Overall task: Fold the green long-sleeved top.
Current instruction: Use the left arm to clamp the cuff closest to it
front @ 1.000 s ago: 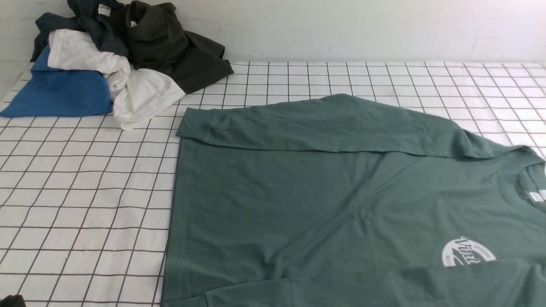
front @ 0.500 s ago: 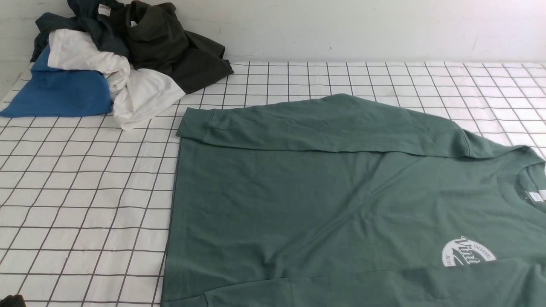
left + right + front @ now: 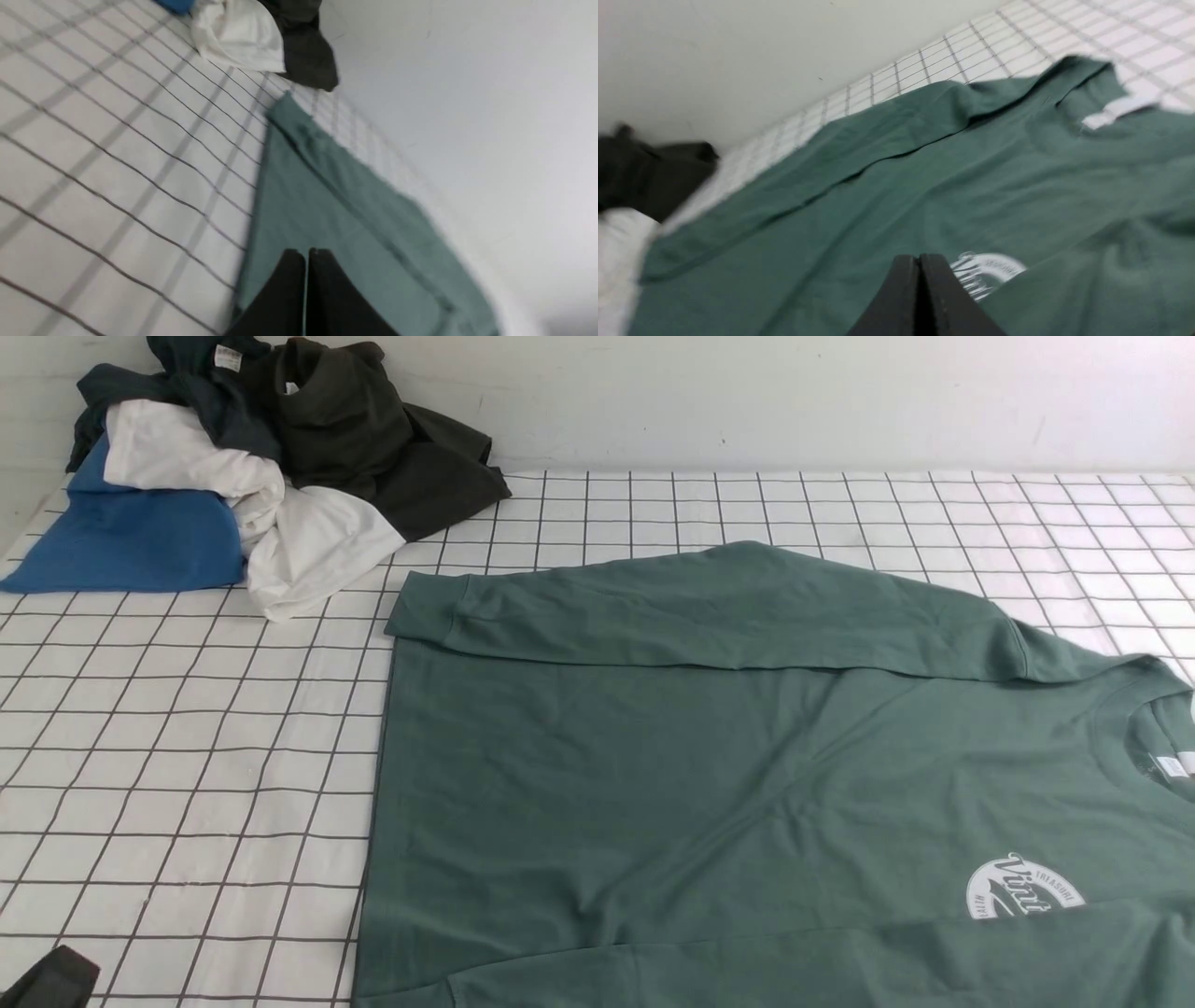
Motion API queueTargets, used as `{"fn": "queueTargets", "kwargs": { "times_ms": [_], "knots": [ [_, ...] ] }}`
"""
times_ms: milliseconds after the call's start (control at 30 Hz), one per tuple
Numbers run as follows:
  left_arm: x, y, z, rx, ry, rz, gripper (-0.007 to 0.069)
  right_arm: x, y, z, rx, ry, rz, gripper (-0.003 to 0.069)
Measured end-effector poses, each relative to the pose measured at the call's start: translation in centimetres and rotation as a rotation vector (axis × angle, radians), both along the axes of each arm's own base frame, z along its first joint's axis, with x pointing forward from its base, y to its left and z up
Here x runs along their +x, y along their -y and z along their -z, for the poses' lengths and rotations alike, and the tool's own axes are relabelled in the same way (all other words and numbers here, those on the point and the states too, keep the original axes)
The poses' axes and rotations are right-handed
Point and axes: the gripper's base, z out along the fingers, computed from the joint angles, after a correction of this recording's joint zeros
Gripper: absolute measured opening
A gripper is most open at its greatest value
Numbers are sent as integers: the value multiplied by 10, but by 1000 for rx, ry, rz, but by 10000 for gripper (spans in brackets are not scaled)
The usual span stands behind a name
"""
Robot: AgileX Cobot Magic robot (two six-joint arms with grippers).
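Two clenched: left end effector point(image 3: 307, 253), right end effector point(image 3: 919, 257) | green long-sleeved top point(image 3: 700, 775) long axis left-right, collar point(image 3: 1111, 714) right

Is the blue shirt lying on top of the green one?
No, the blue garment lies at the far left, well apart from the green long-sleeved top.

I saw the green long-sleeved top point(image 3: 700, 775) as a muted teal-green all over, plain except for a white oval logo point(image 3: 1022, 889) with script lettering and a white neck label point(image 3: 1172, 765). The worktop point(image 3: 187, 756) was white, crossed by a grid of thin dark lines. The far pile held a bright blue garment point(image 3: 131, 541), a white garment point(image 3: 299, 546), an olive-black garment point(image 3: 392, 448) and a dark navy garment point(image 3: 224, 401). The left gripper point(image 3: 307, 254) and right gripper point(image 3: 919, 259) were black, and the wall point(image 3: 794, 392) off-white.
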Motion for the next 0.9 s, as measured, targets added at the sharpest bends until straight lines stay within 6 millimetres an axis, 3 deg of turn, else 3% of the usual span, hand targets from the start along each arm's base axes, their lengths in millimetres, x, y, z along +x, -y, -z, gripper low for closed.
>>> {"fn": "queueTargets", "kwargs": {
  "times_ms": [133, 300, 467, 733, 833, 900],
  "knots": [
    [0, 3, -2, -192, -12, 8, -7, 0, -7, -3, 426, -3, -5, -14],
    [-1, 6, 0, -221, -46, 36, -7, 0, -8, -7, 598, 21, -2, -14],
    [-2, 8, -1, -154, -50, 71, -7, 1, -5, -9, 615, 58, 20, -14],
    [-17, 14, -60, 382, 197, 182, -7, 1, -4, -10, 399, 85, 1, -14],
    [-19, 21, -80, 572, 147, 312, -7, 0, -3, -30, 242, 155, -14, -14],
    [-15, 22, -81, 628, 71, 370, -7, 0, -2, -44, 182, 183, -11, -14]
  ]
}}
